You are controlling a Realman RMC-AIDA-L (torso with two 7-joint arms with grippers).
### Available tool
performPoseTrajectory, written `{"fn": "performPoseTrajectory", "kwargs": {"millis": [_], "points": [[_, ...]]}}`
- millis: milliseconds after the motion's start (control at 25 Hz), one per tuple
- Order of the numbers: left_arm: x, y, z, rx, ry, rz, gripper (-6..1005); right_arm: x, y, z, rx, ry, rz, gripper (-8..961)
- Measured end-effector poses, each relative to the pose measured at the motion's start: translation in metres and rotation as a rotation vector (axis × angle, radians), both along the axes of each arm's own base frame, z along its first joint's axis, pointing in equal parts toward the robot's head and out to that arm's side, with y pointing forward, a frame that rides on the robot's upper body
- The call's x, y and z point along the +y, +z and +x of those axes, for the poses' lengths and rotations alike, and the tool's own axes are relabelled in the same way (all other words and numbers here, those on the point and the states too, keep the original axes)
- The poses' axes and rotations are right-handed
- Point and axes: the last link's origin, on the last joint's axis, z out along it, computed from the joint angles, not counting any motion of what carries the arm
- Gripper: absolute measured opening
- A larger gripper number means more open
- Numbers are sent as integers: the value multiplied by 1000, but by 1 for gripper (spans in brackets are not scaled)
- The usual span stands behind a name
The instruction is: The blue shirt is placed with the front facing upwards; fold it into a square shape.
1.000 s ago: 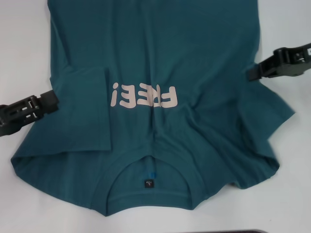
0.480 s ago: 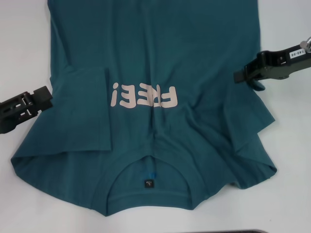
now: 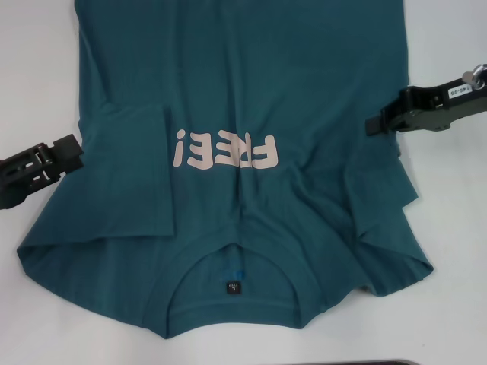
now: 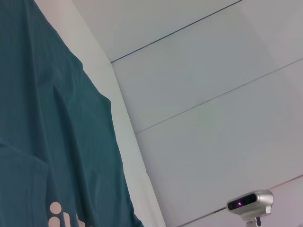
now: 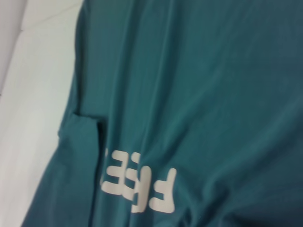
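Observation:
The blue shirt lies front up on the white table, with its ribbed collar nearest me and the pink "FREE!" lettering upside down. The sleeve on my left is folded in over the body. My right gripper is shut on the shirt's right sleeve, holding it lifted over the shirt's right edge, and the cloth hangs in a fold below it. My left gripper sits just off the shirt's left edge, beside the folded sleeve. The left wrist view shows the shirt, and the right wrist view shows the shirt with its lettering.
White table shows on both sides of the shirt. A dark strip runs along the near edge. In the left wrist view a small camera stands on a mount before a pale wall.
My right gripper has come down and moved a little inward over the shirt, with the right sleeve already in its grip. My left gripper has drawn back a little off the shirt's left edge.

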Motion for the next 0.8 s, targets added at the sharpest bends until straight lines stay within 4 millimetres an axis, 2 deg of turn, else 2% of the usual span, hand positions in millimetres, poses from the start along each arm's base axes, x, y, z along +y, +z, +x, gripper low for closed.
{"fn": "performPoseTrajectory", "kwargs": {"millis": [200,600,720,800], "points": [[-1,0,0,-1,1,0,627,4,-2,0,-19,4,15,37],[1,0,-3,7,26,1,627,8,-3,-9,21,24,30,259],[1,0,-4,8,29,2,627,8,-7,-11,40,12,19,497],[1,0,-4,9,30,2,626,8,-9,-13,52,7,14,540]]}}
